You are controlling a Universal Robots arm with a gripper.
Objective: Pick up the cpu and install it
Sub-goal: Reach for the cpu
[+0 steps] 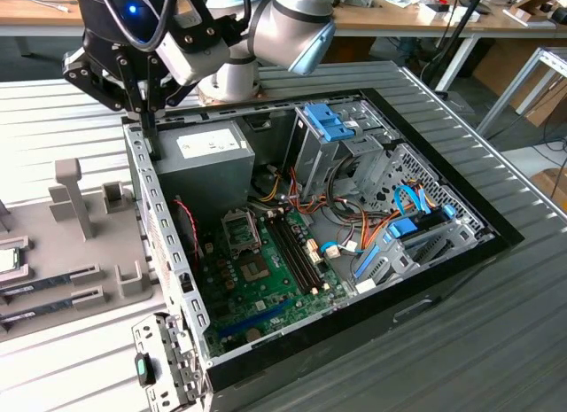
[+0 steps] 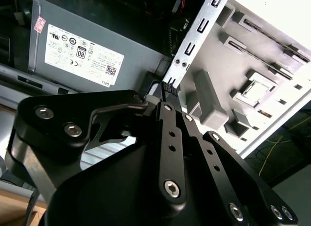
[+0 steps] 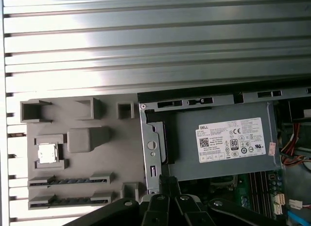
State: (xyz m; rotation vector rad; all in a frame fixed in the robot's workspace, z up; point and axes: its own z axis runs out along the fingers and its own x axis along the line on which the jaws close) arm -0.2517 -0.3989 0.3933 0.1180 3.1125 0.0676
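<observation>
One cpu, perhaps two memory sticks

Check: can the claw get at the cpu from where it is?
Probably yes: the cpu lies uncovered in the grey tray, nothing over it; the claw is by the case wall alongside.

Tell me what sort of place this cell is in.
Probably a robotics lab or workshop set up for PC assembly: an open computer case sits on a ribbed metal table, a grey fixture tray beside it holds the cpu, and cluttered wooden desks stand behind.
</observation>
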